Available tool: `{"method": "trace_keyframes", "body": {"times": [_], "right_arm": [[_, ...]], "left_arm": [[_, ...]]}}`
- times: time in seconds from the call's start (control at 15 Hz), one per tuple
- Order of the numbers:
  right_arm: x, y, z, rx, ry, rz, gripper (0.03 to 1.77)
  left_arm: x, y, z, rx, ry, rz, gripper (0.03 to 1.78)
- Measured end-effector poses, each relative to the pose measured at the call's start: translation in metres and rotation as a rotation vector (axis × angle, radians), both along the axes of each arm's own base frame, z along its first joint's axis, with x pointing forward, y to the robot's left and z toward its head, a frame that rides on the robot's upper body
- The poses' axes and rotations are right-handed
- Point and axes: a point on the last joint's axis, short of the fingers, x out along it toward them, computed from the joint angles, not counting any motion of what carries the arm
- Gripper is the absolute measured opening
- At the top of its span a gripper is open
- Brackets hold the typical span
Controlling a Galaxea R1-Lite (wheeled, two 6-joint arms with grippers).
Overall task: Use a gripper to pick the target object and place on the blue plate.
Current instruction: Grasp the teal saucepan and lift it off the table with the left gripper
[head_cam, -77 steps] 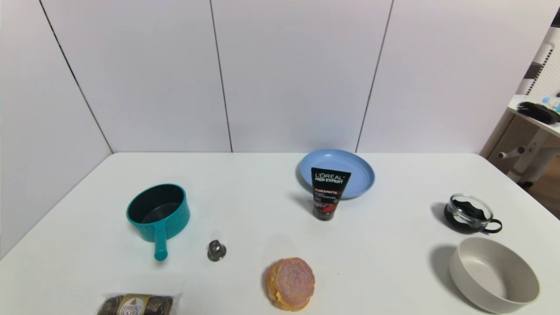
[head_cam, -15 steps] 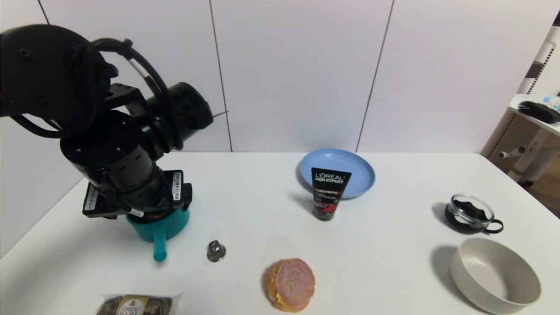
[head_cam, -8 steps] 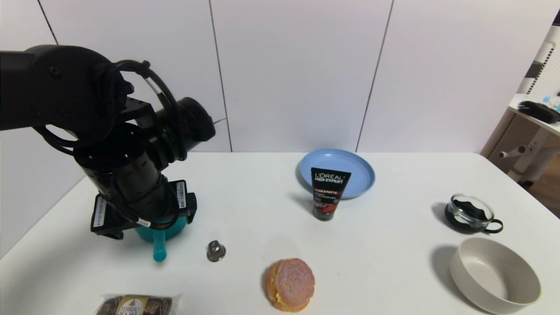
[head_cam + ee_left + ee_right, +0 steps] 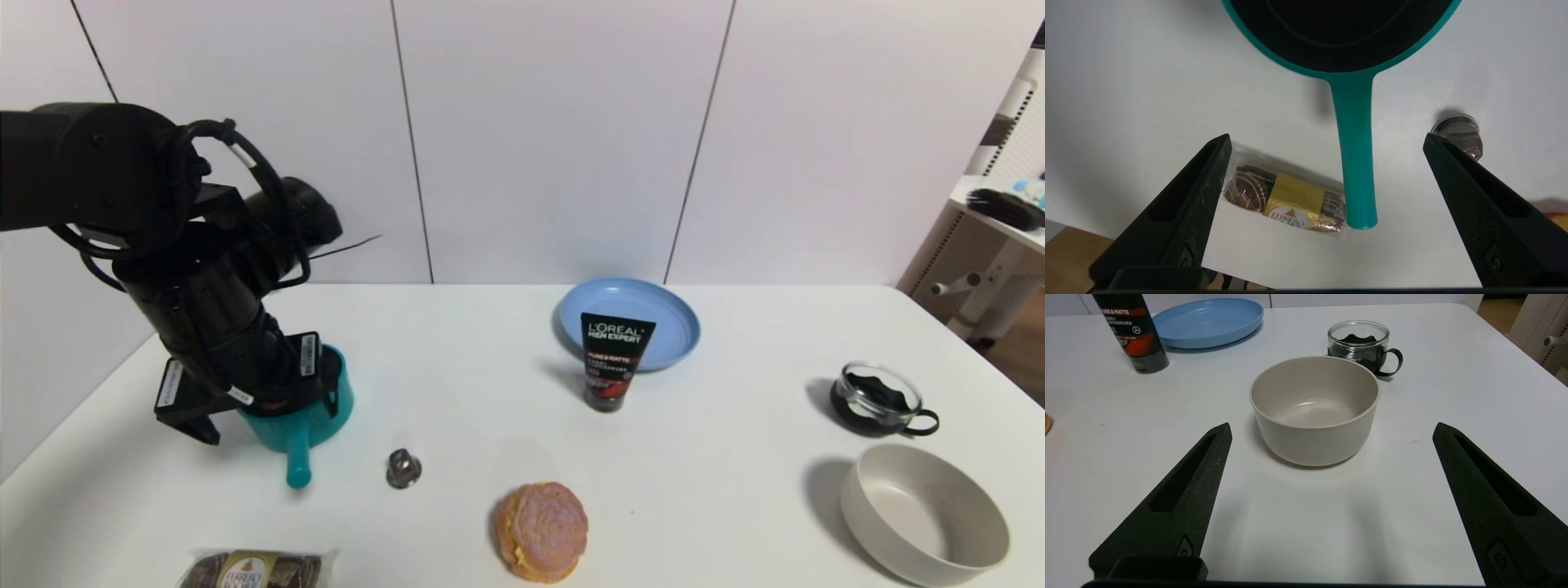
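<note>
The saucepan [image 4: 314, 425] sits upright on the white tabletop [image 4: 457, 384], on your left side, its teal outside smooth, its round inside dark, its short, straight, rounded handle pointing toward you. Near it lie a small shiny metallic capsule [image 4: 403, 469] and a clear-wrapped pack of chocolates [image 4: 253, 570] with a gold label. The shallow, raised-rim blue plate [image 4: 669, 343] is well apart from the pan, behind an upright, glossy black tube [image 4: 614, 359]. Nearer you is a round, pinkish-topped bun [image 4: 543, 531]; on your right are a smooth beige bowl [image 4: 922, 514] and a clear glass cup [image 4: 878, 398] with a black handle.

Your left arm reaches in from the left and angles down, with the left gripper [image 4: 1327, 139] above the pan's handle. Its jaws stand wide apart on either side of that handle, holding nothing. Your right gripper [image 4: 1333, 428] is parked before the bowl, jaws wide and holding nothing.
</note>
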Motion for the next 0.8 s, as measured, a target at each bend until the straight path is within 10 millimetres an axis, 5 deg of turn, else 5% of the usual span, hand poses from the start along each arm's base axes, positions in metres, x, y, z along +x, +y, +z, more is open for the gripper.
{"method": "trace_keyframes", "body": {"times": [0.8], "right_arm": [[0.000,0.000,0.000,0.000,0.000,0.000,1.70]], "left_arm": [[0.024,0.001,-0.028,-0.080,0.035,0.011,1.69]]}}
